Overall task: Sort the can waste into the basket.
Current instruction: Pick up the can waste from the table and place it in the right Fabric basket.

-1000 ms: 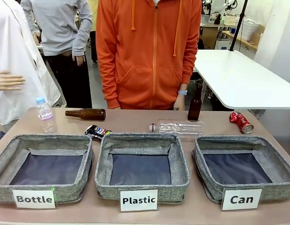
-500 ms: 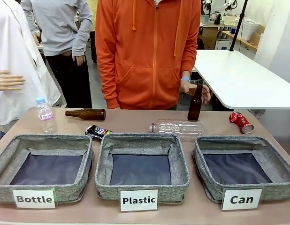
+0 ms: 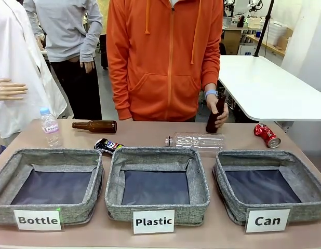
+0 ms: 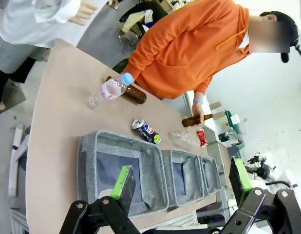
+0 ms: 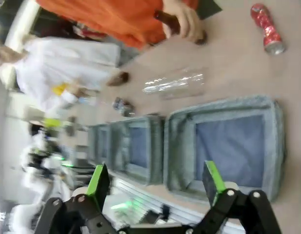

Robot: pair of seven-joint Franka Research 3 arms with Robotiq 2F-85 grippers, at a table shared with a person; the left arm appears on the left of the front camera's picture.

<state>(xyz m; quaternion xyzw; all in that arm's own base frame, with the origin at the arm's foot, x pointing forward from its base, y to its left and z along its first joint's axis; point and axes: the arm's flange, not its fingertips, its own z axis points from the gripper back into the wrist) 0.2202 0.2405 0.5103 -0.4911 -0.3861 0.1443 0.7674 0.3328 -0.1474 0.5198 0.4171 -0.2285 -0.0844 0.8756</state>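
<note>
Wide, empty: left fingers [image 4: 123, 181] and right fingers [image 5: 212, 181]; hand [image 3: 216, 108] grips brown bottle [image 3: 212, 124] body

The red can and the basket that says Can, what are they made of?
The red can looks like thin metal: shiny, dented, silvery at its end. The basket looks like grey woven fabric, its rim soft and wavy, with a smoother dark lining, probably cloth too.

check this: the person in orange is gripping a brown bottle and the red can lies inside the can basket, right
No. The red can lies on the table beyond the Can basket, not inside it, as the front view shows. The person's hand does grip a brown bottle.
</note>
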